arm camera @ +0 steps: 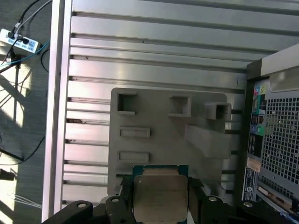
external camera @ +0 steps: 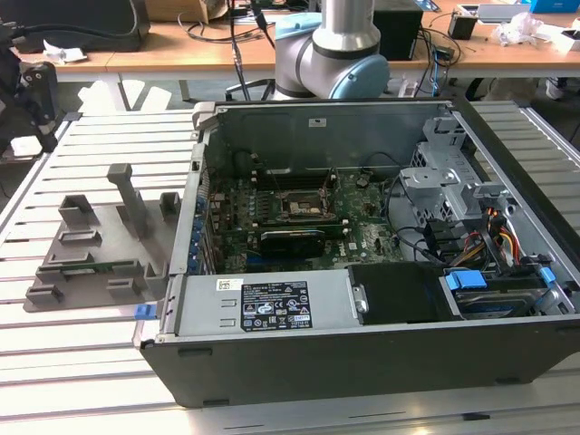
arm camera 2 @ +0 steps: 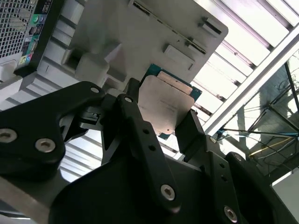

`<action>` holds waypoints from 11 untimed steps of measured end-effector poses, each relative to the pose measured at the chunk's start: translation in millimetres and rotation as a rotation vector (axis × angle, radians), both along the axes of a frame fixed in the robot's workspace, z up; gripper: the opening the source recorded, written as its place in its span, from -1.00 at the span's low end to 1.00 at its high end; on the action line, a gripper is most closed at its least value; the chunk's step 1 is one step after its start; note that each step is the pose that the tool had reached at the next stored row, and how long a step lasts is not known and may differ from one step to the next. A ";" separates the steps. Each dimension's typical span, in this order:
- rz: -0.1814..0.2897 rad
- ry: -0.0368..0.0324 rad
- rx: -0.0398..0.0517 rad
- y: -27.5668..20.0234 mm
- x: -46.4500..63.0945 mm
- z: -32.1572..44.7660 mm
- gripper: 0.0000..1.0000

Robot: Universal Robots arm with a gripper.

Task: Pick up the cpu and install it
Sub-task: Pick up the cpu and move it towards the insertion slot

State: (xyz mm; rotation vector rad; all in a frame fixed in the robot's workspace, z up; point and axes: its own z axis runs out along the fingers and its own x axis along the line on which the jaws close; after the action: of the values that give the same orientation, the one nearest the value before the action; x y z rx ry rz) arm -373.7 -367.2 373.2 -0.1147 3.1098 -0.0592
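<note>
Gripper (arm camera: 160, 199) clamped on the cpu (arm camera: 160, 190), one black finger (arm camera 2: 133, 109) on each side and the silver plate facing up. The chip hangs over one edge of the grey tray (arm camera: 163, 116), beside the open computer case (external camera: 381, 353) on the slatted table (external camera: 100, 145).

Computer case (arm camera: 280, 140) stands beside the tray (arm camera: 159, 149) below the hand (arm camera: 161, 203).

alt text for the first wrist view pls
The gripper holds the cpu, silver top plate facing the camera, between its black jaws over the edge of a grey holder tray on a slatted metal table. A computer case's vented panel stands beside the tray.
</note>
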 end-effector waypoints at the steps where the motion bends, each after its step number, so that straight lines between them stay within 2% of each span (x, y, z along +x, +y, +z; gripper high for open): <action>1: 0.000 0.0000 0.0000 0.5 13.5 0.0 0.09; 5: 0.000 0.0001 0.0000 0.7 21.6 0.0 0.09; 11: 0.000 0.0000 0.0000 1.9 39.7 0.0 0.09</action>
State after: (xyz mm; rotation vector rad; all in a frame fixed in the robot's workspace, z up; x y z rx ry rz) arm -334.0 -365.3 373.2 -0.1147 3.1098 -0.0592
